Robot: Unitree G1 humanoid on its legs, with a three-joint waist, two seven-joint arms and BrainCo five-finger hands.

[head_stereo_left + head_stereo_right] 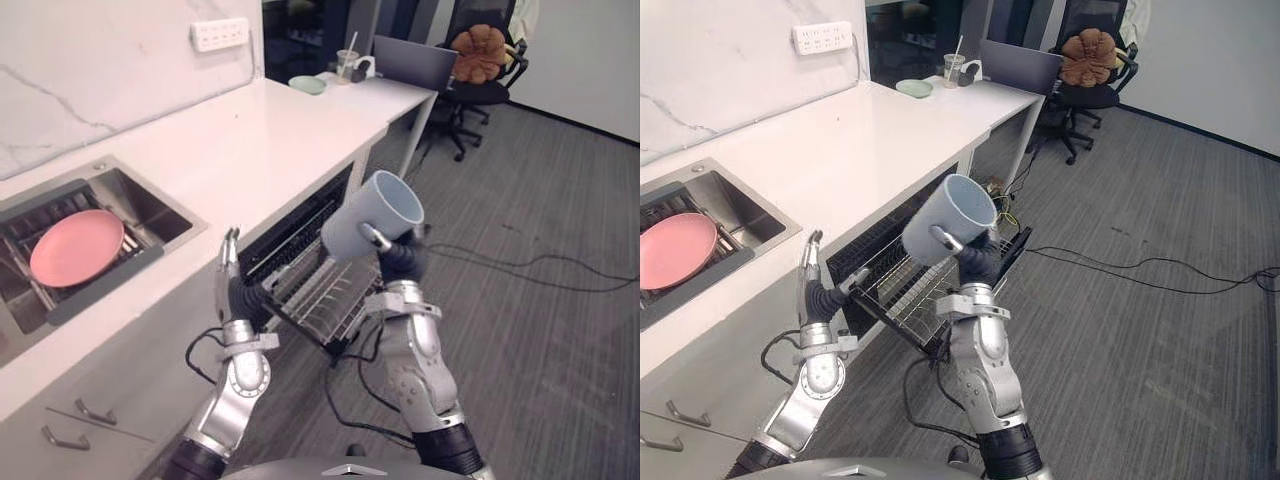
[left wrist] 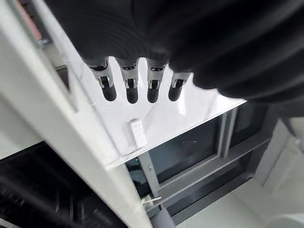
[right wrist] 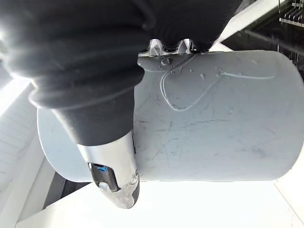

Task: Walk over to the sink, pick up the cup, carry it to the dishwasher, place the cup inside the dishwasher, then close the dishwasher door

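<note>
My right hand [image 1: 398, 258] is shut on a pale blue cup [image 1: 372, 215], held tilted with its mouth facing up and to the right. The cup [image 1: 949, 217] hangs above the pulled-out wire rack [image 1: 318, 290] of the open dishwasher [image 1: 300, 228] under the counter. In the right wrist view the cup [image 3: 213, 118] lies against my palm with my thumb [image 3: 114, 175] across its side. My left hand [image 1: 228, 272] stands upright with straight fingers, open, beside the counter's edge and left of the rack. The left wrist view has its fingers [image 2: 130, 88] straight and holding nothing.
A steel sink [image 1: 150, 205] to the left holds a pink plate [image 1: 77, 246]. The white counter [image 1: 260, 130] runs back to a small green dish [image 1: 307, 85], a plastic cup and a laptop. An office chair [image 1: 480, 70] stands beyond. Cables lie on the grey floor [image 1: 540, 300].
</note>
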